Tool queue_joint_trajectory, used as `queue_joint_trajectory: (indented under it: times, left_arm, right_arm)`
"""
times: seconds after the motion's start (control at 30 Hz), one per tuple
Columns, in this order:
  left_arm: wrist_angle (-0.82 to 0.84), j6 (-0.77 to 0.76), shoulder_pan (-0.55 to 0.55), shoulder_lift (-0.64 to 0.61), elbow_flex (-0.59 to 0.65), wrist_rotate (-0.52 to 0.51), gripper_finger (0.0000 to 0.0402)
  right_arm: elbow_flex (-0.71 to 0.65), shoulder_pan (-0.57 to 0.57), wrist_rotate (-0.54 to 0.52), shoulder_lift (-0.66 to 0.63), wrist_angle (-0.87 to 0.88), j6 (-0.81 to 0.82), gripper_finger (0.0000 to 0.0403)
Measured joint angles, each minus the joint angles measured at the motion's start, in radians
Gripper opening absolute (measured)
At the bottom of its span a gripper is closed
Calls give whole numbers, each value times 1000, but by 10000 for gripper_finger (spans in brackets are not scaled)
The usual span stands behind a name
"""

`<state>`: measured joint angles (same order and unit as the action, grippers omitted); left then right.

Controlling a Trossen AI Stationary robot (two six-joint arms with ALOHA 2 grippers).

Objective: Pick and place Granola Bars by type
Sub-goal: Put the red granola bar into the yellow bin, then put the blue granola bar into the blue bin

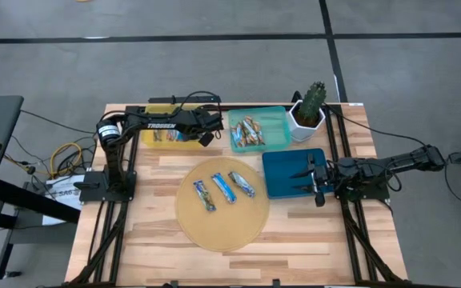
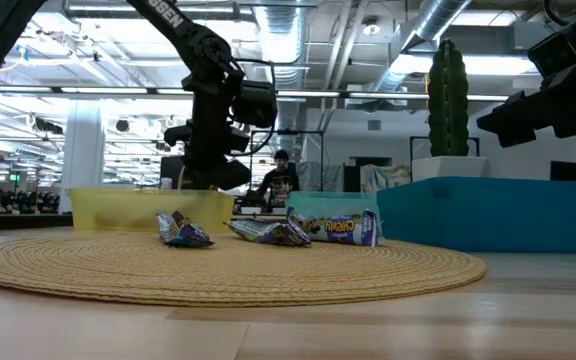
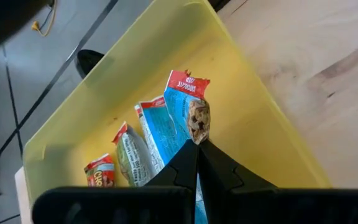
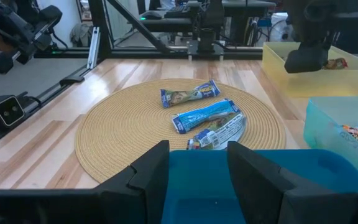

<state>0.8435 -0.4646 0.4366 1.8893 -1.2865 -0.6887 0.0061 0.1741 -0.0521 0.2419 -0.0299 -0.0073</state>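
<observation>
My left gripper (image 1: 209,130) hangs over the near right corner of the yellow tray (image 1: 160,136) and is shut on a blue-and-white granola bar (image 3: 187,102). Three more bars (image 3: 129,155) lie on the yellow tray's floor. Three blue-and-white bars (image 1: 224,188) lie flat on the round woven mat (image 1: 214,228). Orange-brown bars (image 1: 249,130) fill the teal tray (image 1: 277,122). My right gripper (image 4: 197,165) waits open above the blue tray (image 1: 286,172). My left gripper pinches the blue-and-white bar between its two shut fingers (image 3: 219,171). The fingers run along the bar, pointing down into the yellow tray. The bar's red-edged end (image 3: 188,81) sticks out past the fingertips. Whether that end touches the tray floor does not show.
A cactus in a white pot (image 1: 309,112) stands at the far right, beside the teal tray. The blue tray holds nothing that I can see. Bare wood lies near the mat (image 1: 134,240). A person (image 2: 280,180) sits in the room beyond the table.
</observation>
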Motion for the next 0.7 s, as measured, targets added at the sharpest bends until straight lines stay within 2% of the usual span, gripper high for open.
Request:
queue_joint_trajectory:
  times: [0.3, 0.43, 0.7]
  left_arm:
    - [-16, 10, 2, 0, 0, 39, 6]
    - [-29, 11, 2, 0, 0, 53, 43]
    - [-31, 10, 2, 0, 0, 10, 123]
  right_arm:
    - [0, 0, 0, 0, 0, 0, 154]
    - [0, 0, 0, 0, 0, 0, 154]
    - [0, 0, 0, 0, 0, 0, 154]
